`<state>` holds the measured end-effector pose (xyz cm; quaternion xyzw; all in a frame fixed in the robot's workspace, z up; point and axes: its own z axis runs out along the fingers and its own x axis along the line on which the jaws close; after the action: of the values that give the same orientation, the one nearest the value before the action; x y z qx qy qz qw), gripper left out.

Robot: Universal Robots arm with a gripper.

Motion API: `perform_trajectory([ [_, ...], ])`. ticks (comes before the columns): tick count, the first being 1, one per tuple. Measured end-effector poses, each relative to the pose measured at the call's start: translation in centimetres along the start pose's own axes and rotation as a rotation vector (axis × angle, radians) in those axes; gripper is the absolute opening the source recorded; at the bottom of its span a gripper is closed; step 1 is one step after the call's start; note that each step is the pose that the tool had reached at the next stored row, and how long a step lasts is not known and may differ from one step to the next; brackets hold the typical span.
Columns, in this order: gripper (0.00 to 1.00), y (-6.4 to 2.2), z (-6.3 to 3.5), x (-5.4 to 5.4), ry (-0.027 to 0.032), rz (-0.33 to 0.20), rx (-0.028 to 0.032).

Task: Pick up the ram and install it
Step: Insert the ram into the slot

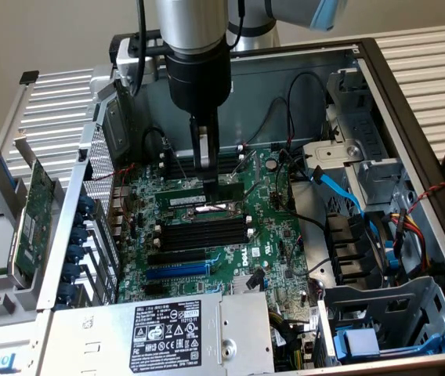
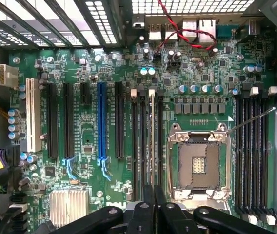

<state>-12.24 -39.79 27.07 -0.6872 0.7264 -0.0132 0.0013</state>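
Observation:
The ram (image 1: 191, 188) is a narrow green stick with a white label. My gripper (image 1: 204, 168) is shut on the middle of its top edge. It hangs level inside the open computer case, just over the motherboard (image 1: 273, 235). In the wrist view the ram (image 2: 151, 136) shows edge-on as a thin pale strip running out from between my fingers (image 2: 148, 204). There it lies lengthwise along the black memory slots (image 2: 139, 146) between the CPU socket (image 2: 197, 165) and the blue slot (image 2: 102, 122). Whether its lower edge touches a slot cannot be told. The same slots (image 1: 203, 233) sit just in front of the socket (image 1: 224, 208).
A second bank of memory slots (image 2: 253, 146) lies beyond the socket. A blue cable (image 1: 340, 192) and loose wires run over the drive bays on the exterior view's right. The power supply (image 1: 183, 333) fills the front. A green expansion card (image 1: 30, 211) stands outside the case on the left.

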Motion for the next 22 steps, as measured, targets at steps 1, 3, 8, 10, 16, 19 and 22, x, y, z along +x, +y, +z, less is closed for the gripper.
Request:
perform_trajectory([
  [1,0.12,0.00,0.04,0.0,0.0000,0.000,0.0000],
  [3,0.12,-0.01,0.08,0.2,-0.0002,0.000,0.0001],
  [8,0.12,-0.04,0.28,0.6,-0.0001,0.000,0.0000],
  [10,0.12,-0.04,0.53,0.6,0.0000,0.000,0.0000],
  [16,0.12,-0.03,1.07,0.6,0.0000,0.000,-0.0001],
  [19,0.12,-0.03,1.28,0.6,0.0000,0.000,-0.0003],
  [22,0.12,-0.04,1.39,0.7,0.0003,0.000,-0.0016],
])
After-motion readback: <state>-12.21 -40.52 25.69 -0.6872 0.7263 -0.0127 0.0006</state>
